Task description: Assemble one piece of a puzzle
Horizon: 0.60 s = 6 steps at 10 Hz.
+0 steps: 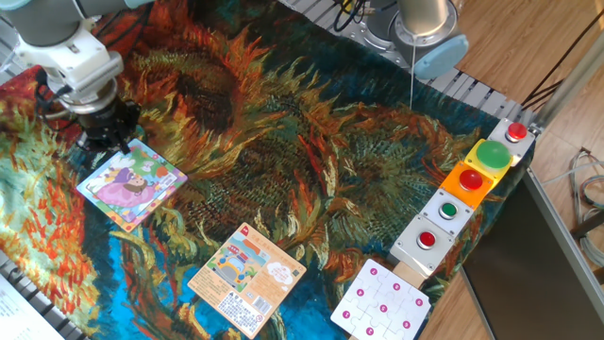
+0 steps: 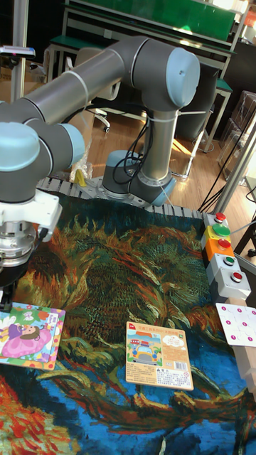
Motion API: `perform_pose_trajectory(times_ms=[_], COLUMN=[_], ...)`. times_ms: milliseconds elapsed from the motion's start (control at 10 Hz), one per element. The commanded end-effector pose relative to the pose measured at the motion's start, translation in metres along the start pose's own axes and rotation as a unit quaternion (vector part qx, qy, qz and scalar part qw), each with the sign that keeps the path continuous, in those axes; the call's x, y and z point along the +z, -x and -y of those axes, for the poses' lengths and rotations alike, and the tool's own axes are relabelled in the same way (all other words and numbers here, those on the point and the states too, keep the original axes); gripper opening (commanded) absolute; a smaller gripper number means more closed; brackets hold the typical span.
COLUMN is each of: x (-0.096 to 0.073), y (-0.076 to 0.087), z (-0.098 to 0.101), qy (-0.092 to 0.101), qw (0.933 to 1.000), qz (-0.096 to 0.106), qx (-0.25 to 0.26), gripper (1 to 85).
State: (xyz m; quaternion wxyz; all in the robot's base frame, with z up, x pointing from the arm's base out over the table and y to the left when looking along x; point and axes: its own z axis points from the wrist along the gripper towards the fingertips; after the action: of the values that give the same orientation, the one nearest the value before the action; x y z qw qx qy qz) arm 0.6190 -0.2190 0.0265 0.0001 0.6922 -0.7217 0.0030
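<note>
The puzzle point(image 1: 130, 183) is a small square cartoon jigsaw with a figure in a pink-purple dress. It lies flat on the sunflower-print cloth at the left, and it also shows at the left edge of the tall fixed view point(image 2: 27, 335). My gripper point(image 1: 106, 142) hangs just above the puzzle's far corner, with dark fingers pointing down. They stand close together and blend into the dark cloth, so the gap between them and any piece in them is unreadable. In the tall fixed view only the wrist point(image 2: 16, 238) shows clearly.
A tan-orange card point(image 1: 247, 279) with a pastel picture lies at the front centre. At the front right lies a white card with pink dots point(image 1: 380, 302). A row of button boxes point(image 1: 467, 184) lines the right edge. The arm's base point(image 2: 142, 185) stands at the back.
</note>
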Motion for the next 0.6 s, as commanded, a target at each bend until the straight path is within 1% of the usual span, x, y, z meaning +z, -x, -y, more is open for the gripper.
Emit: perform_pose_trajectory(times_ms=[0,100,200,300,500], x=[-0.012,-0.012,-0.013,-0.013,-0.013], y=[-0.014,-0.016,-0.016,-0.02,-0.021], z=[0.011,0.016,0.019,0.023,0.023], qy=[-0.024,-0.034,-0.04,-0.049,-0.048], qw=[0.9978,0.9946,0.9924,0.9907,0.9889], qz=[0.006,0.005,0.005,-0.001,-0.002], qx=[0.061,0.098,0.116,0.127,0.141], gripper=[1.3,1.3,1.3,1.3,1.3])
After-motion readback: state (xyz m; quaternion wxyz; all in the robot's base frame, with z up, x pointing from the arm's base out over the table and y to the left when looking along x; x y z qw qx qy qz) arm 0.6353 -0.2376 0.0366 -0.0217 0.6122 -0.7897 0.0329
